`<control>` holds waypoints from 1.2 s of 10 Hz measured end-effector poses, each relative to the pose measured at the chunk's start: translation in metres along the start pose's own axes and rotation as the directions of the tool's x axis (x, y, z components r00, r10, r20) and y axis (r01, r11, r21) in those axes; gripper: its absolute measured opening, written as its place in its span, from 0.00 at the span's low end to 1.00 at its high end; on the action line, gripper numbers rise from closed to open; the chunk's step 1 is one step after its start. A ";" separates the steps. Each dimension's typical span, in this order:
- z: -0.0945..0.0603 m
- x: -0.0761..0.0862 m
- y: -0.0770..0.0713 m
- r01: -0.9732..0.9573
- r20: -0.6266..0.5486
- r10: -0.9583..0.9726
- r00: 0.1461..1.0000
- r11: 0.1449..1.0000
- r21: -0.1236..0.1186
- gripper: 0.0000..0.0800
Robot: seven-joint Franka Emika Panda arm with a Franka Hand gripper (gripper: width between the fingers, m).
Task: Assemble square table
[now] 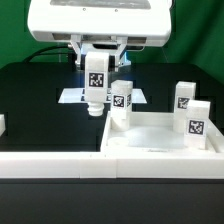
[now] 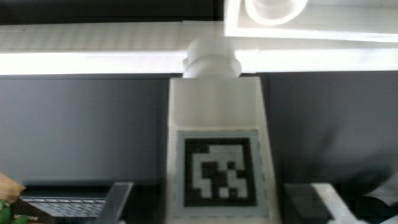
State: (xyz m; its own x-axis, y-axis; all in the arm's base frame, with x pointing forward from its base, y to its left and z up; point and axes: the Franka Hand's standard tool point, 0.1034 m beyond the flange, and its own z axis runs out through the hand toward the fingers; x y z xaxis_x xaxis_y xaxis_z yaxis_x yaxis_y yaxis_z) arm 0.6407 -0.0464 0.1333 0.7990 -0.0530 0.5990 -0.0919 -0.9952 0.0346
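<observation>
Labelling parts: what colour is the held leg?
White, with a black-and-white tag; the leg shows best in the wrist view.

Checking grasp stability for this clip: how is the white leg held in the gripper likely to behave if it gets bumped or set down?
The leg looks like rigid moulded plastic, so probably stiff. Its flat, tagged sides should sit steadily between the gripper fingers. Tall and narrow like the standing leg, it may tip if nudged.

One upright tagged leg (image 1: 95, 85) hangs over the tabletop's (image 1: 160, 140) corner.
</observation>
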 end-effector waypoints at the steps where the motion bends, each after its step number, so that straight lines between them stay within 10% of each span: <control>1: 0.001 -0.001 -0.007 -0.004 0.004 0.004 1.000 1.000 0.010 0.36; 12: 0.035 -0.017 -0.036 0.012 0.037 -0.013 0.999 0.999 0.035 0.36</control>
State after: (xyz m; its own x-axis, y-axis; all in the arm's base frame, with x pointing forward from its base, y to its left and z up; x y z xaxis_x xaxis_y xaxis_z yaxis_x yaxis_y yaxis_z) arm 0.6508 -0.0124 0.0937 0.8214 -0.0430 0.5687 -0.0617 -0.9980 0.0137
